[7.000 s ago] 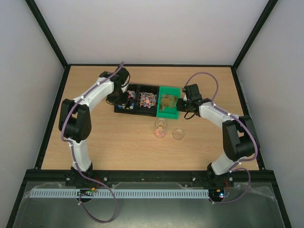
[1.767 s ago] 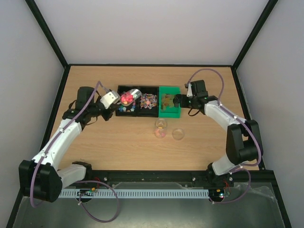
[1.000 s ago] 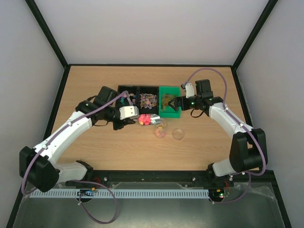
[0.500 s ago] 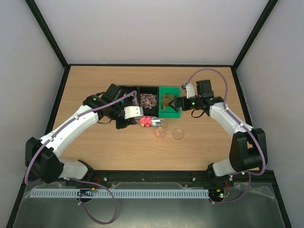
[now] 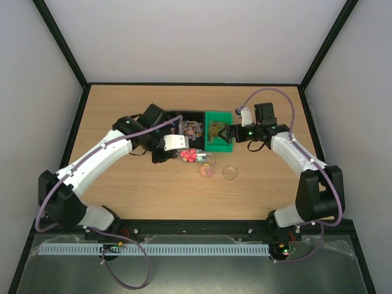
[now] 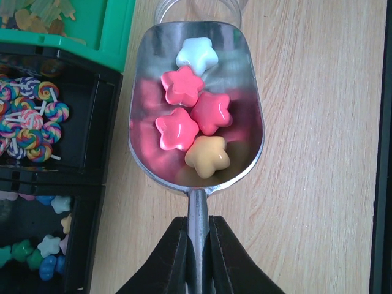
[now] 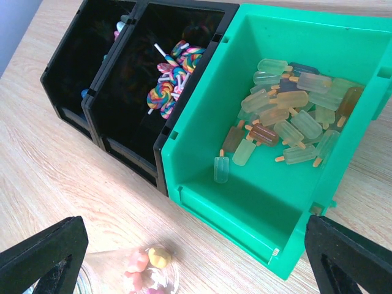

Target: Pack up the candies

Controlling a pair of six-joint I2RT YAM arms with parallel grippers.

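Observation:
My left gripper is shut on the handle of a metal scoop. The scoop carries star-shaped candies: three pink, one pale blue and one yellow. Its front lip sits just short of a clear jar, which holds a few candies. In the top view the scoop hovers just left of the jar, behind it my left gripper. My right gripper is open and empty, above the front of the green bin; in the top view this gripper is at that bin's right side.
Three bins stand in a row: the green bin with ice-lolly sweets, a black bin with swirl lollipops, and a black bin with star sweets. A clear round lid lies right of the jar.
My left arm has carried the loaded scoop from over the black bins rightwards and forwards to the jar's edge. My right arm has barely moved in the last second.

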